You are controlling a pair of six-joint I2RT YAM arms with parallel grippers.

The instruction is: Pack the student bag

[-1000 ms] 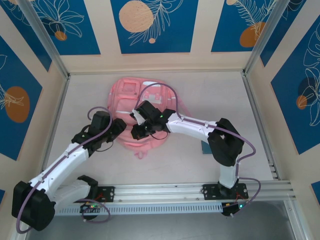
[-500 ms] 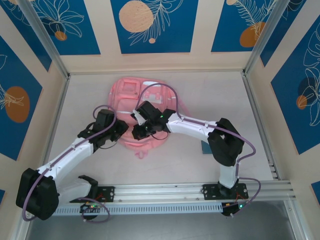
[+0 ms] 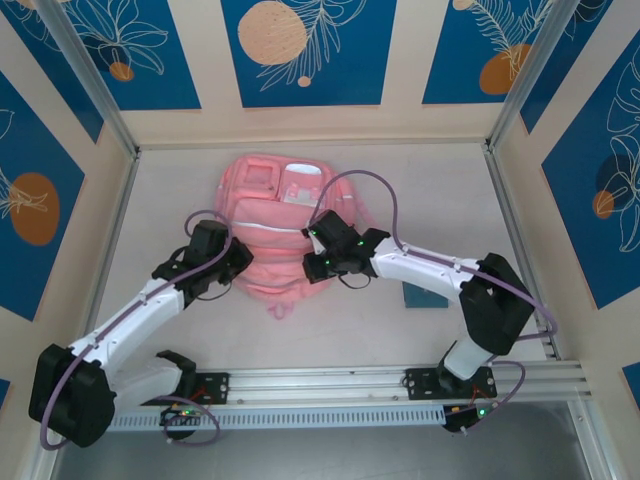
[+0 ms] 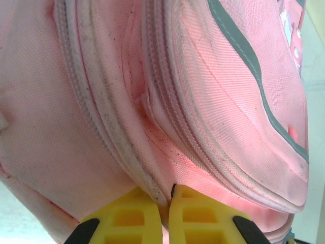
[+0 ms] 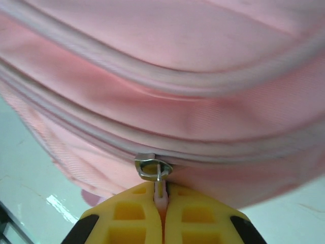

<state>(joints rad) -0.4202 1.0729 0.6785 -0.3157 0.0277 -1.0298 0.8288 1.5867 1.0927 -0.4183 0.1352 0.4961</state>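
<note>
We clamp bag (image 4: 228,101) seam in left gripper (image 4: 165,206), pinch zipper pull (image 5: 159,192) in right gripper (image 5: 162,203). Brace left, draw pull straight along track.

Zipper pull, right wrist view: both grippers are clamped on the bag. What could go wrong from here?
The right gripper pinches only the tip of the zipper pull; it may slip. The left gripper holds a thin seam fold of the student bag, so the bag might drag when pulled.

No text or number is legible on the student bag (image 3: 275,245).
</note>
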